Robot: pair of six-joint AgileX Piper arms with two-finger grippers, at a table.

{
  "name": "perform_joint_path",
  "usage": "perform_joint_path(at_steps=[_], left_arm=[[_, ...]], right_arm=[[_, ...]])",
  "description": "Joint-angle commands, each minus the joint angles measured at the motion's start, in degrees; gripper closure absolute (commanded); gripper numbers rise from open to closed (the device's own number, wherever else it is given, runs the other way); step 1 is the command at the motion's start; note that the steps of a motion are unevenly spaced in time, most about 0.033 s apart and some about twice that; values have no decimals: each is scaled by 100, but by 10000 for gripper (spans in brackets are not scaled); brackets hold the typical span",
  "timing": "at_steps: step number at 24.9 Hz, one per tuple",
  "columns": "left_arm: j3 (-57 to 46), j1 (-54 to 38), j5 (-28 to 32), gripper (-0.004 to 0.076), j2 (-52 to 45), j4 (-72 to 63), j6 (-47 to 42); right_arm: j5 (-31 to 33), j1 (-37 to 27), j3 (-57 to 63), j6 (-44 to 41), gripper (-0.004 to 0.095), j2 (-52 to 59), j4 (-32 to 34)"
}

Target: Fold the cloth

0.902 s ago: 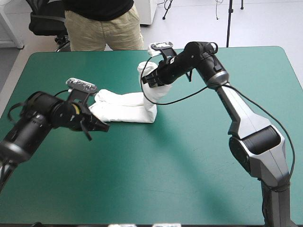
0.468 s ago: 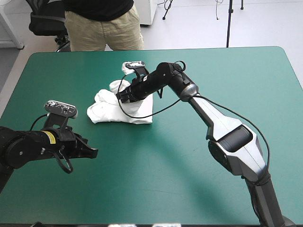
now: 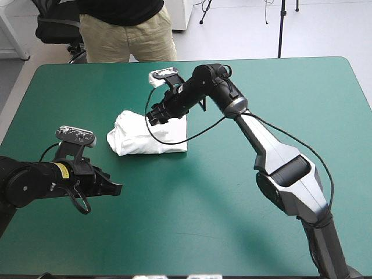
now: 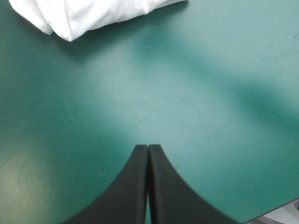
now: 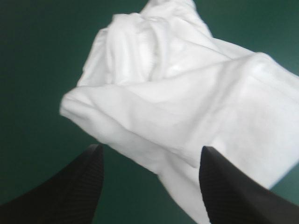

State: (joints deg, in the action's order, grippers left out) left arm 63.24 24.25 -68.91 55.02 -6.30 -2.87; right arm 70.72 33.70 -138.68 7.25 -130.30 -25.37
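Note:
The white T-shirt (image 3: 148, 136) lies as a folded bundle on the teal-green cover, left of the table's middle. My right gripper (image 3: 156, 116) hovers well above the bundle's far edge. In the right wrist view its gripper (image 5: 152, 150) is open, black fingers (image 5: 88, 177) apart, with the rumpled T-shirt (image 5: 177, 88) ahead and below and nothing held. My left gripper (image 3: 116, 189) is shut, high over the cover nearer the front and left of the bundle. In the left wrist view its gripper (image 4: 148, 147) forms one pointed arch, with a corner of the T-shirt (image 4: 84, 14) far ahead.
My right arm (image 3: 279, 157) reaches across the table from the near right toward the bundle. A table edge (image 4: 280, 210) shows close beside my left gripper in the left wrist view.
My right gripper carried a flap of the T-shirt leftward over the bundle, then opened and let it drop. The bundle now looks more compact. My left arm had drawn back toward the front left earlier.

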Motion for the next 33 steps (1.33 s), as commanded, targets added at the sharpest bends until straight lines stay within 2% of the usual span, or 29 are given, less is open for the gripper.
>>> perform_joint_path(at_steps=[1, 4, 7, 18, 28, 29, 31, 32, 33], left_arm=[[138, -11, 226, 741, -62, -133, -62], [138, -11, 226, 741, -62, -165, -175], [138, -11, 295, 741, -62, -284, -174], [138, -11, 355, 741, -62, -301, -174], [138, -11, 355, 741, -62, -301, -195], [138, -11, 355, 741, -62, -301, -195], [138, -11, 355, 741, -62, -301, -195], [138, -11, 355, 741, -62, -291, -195], [138, -11, 355, 741, -62, -281, -195]], right_arm=[[80, -177, -198, -178, 350, 427, 358], [80, -292, -187, -382, 349, 427, 723], [80, -454, -105, -390, 349, 387, 782], [80, -617, 24, -352, 349, -214, 107], [80, -617, 24, -352, 359, -772, -64], [70, -606, 24, -352, 382, -787, -64], [-16, -606, 24, -257, 592, -810, -107], [-110, -606, 24, 67, 806, -810, -131], [-215, -606, 24, 328, 918, -810, -174]])
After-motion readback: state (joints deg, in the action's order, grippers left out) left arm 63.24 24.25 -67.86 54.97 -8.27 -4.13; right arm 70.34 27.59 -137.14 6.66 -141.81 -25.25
